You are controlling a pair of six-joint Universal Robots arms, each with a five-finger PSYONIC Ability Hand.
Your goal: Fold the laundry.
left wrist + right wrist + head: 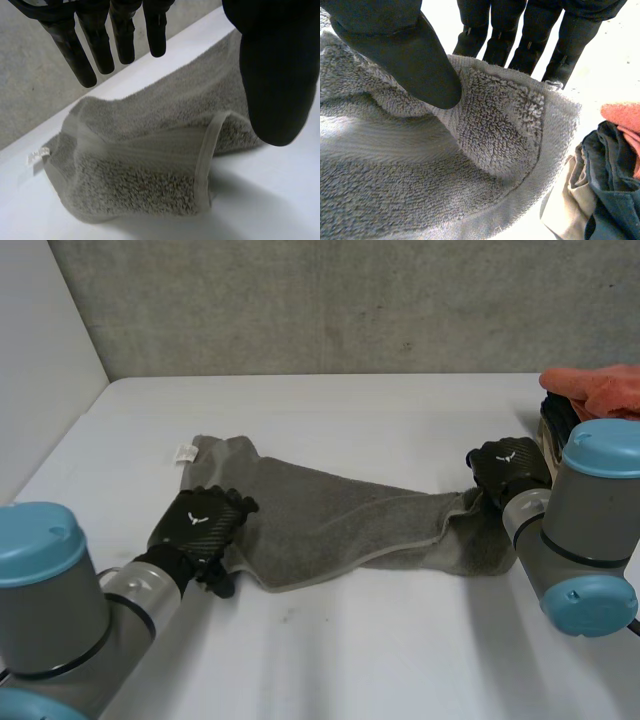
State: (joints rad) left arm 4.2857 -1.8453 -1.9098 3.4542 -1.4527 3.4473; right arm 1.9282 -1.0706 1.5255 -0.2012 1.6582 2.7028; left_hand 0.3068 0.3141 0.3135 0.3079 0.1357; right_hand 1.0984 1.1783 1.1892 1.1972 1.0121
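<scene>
1. The black left hand (200, 525), fingers straight and apart from the thumb, held nothing above the near-left end of the crumpled grey terry towel (340, 525).
2. The towel stretched sideways across the white surface (350, 650).
3. The black right hand (508, 472) pinched its far-right corner.

- soft, fairly bright light falls evenly from above on the white table (330, 405) and the concrete wall (350, 300).
- in the left wrist view a pale, soft-edged shadow lies on the table beside the grey towel (145, 175).
- in the right wrist view the table glares plain white.
</scene>
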